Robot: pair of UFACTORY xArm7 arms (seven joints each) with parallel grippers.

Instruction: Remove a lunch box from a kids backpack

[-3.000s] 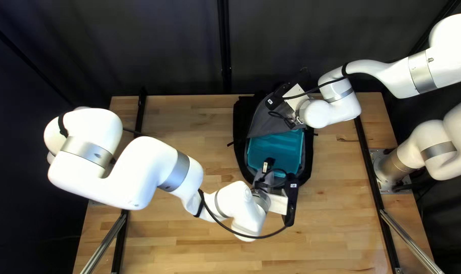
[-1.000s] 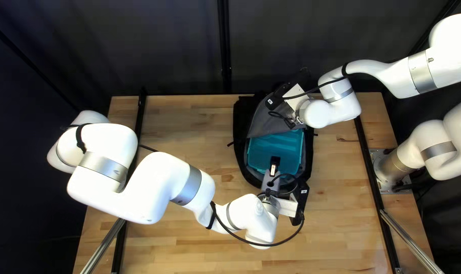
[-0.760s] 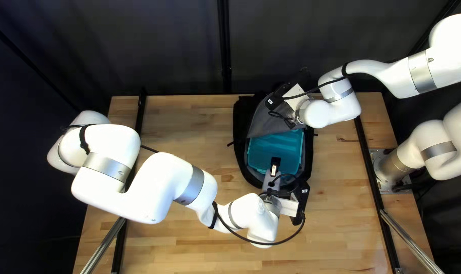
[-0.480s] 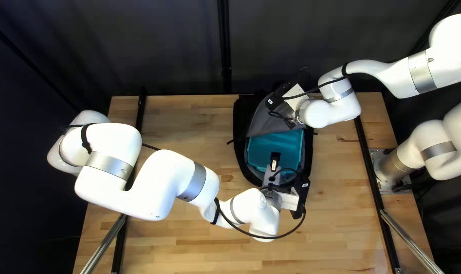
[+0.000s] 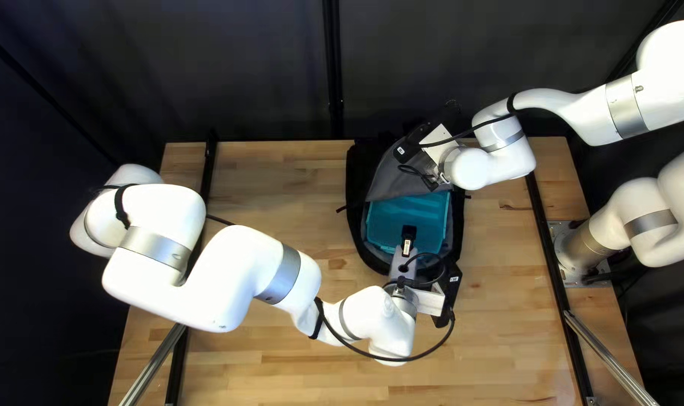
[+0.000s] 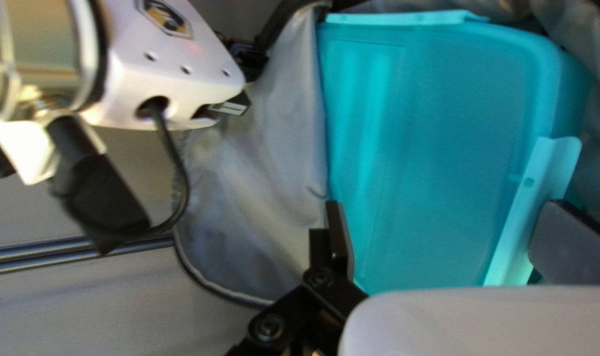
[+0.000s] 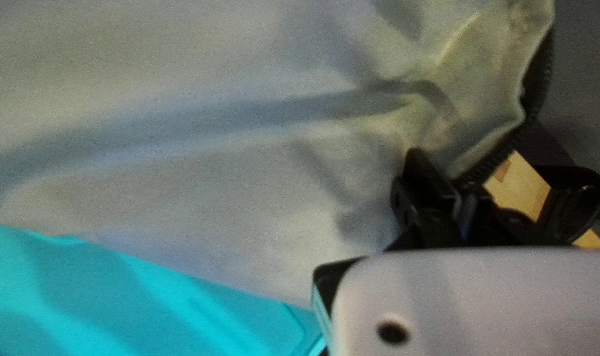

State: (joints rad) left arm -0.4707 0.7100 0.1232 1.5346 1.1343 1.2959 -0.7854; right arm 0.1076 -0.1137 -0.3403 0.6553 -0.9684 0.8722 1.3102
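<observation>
Your teal, rectangular plastic lunch box (image 5: 403, 216) sits inside the open black-and-grey fabric backpack (image 5: 354, 180). At its six o'clock, your left gripper (image 5: 407, 239) has fingers spread; toward twelve, your right gripper (image 5: 431, 180) pinches the grey cloth flap (image 5: 391, 180).

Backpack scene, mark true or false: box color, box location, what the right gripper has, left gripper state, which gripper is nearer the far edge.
1. The lunch box is teal. True.
2. The lunch box lies outside the backpack, on bare wood. False: it is inside the open backpack.
3. The right gripper is shut on the backpack's gray flap. True.
4. The left gripper's fingers are pressed together. False: the left gripper has its fingers wide apart.
5. The left gripper is nearer the table's far edge than the right one. False: the right gripper is nearer it.
</observation>
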